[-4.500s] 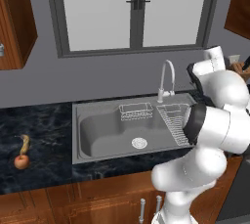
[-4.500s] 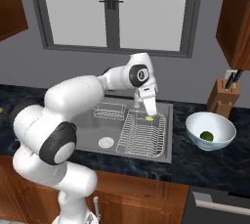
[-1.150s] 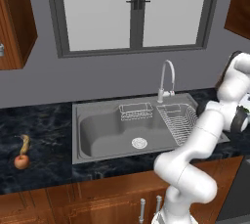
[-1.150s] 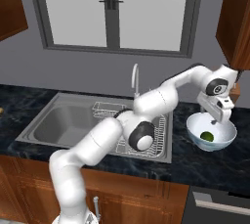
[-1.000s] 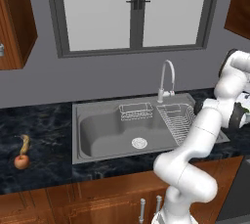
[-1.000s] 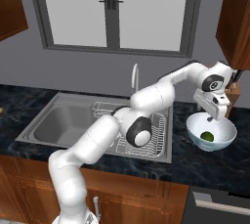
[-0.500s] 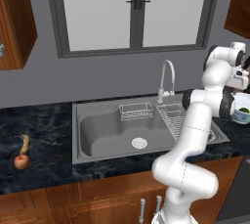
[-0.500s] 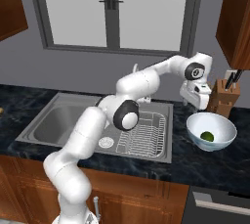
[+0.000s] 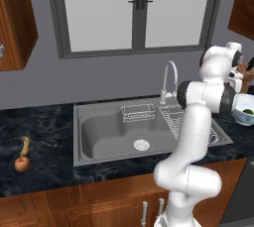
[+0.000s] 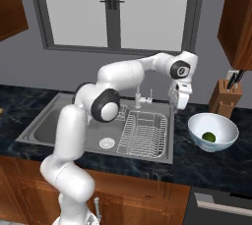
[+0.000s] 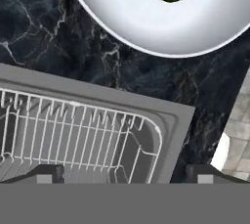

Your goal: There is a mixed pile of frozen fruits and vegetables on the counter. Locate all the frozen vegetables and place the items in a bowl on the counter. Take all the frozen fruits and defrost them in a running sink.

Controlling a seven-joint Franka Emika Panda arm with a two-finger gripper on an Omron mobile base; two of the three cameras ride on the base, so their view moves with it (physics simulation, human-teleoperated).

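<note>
Dark marbled tabletop runs under the window, with the steel sink set in the middle and a knife block at the far right. Right base view now: the claw hangs above the sink's right edge, at about nine o'clock from the bowl. A second ago it was directly over that bowl; it has since swung back toward the sink. Its jaws stand wide apart and nothing is between them, so it is released and carrying nothing. The green ball lies inside the bowl, a little off centre, and the hand view shows it at twelve o'clock, with the wire rack below. That looks like one vegetable delivered. Left base view: the red fruit and the banana lie together on the tabletop far out at nine o'clock from the sink, well apart from the arm. My guess is the fruits come next, a long reach leftward. The tiny green bit I cannot make out.
</note>
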